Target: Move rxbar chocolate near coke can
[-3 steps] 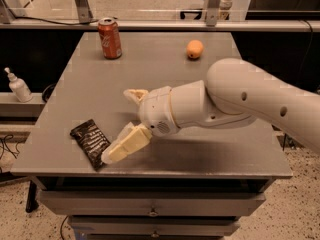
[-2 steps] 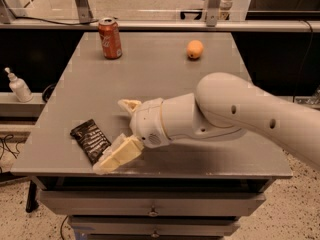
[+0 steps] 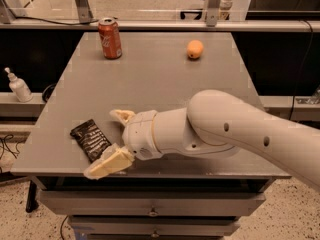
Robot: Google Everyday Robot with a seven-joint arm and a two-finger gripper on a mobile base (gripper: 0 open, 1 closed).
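The rxbar chocolate (image 3: pixel 90 139), a flat black wrapped bar with pale lettering, lies near the table's front left corner. The coke can (image 3: pixel 109 38), red with a silver top, stands upright at the far left of the table. My gripper (image 3: pixel 110 141) is at the front left, just right of the bar, with its cream fingers spread open. One finger (image 3: pixel 122 116) is behind the bar's right end and the other (image 3: pixel 108 163) is at the front edge. The bar lies beside the gap and is not held.
An orange fruit (image 3: pixel 195 49) sits at the far right of the grey table (image 3: pixel 165 79). A white pump bottle (image 3: pixel 19 86) stands on a low shelf to the left. My white arm (image 3: pixel 235 134) crosses the front right. Drawers are under the table's front edge.
My gripper has moved left and toward the front edge, closing in on the bar's right side. Its fingers stay open. The bar, can and orange have not moved.
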